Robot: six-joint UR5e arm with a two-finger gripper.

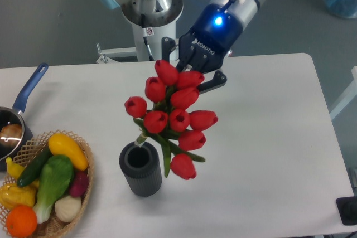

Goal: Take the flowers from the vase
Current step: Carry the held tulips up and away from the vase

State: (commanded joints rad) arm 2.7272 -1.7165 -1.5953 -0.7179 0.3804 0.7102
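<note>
So the lift-out step looks basically done here: the bunch of red tulip buds on green stems [174,116] is held up in the air, tilted, with the stem ends only just at the rim of the short dark grey ribbed cylinder vase [140,168], whose round mouth is seen open and dark. The blue-lit two-finger hand [192,79] is pinched onto the top of the bunch among the upper buds, though the exact contact spot is hidden by the petals. Whether the last stem tip is fully out of the mouth can't be told for sure, so a bit more straight-up travel is probably called for before anything sideways is tried, otherwise the vase could get dragged or tipped. Room-wise, plenty of bare white tabletop [268,137] is available to the right and toward the front. The left side is tighter: a wicker basket of colourful fruit and vegetables [47,185] sits near the vase, and a blue-handled metal pan [17,115] is parked at the far left edge. The lowest bud is hanging just beside the vase, so that one should be watched.
</note>
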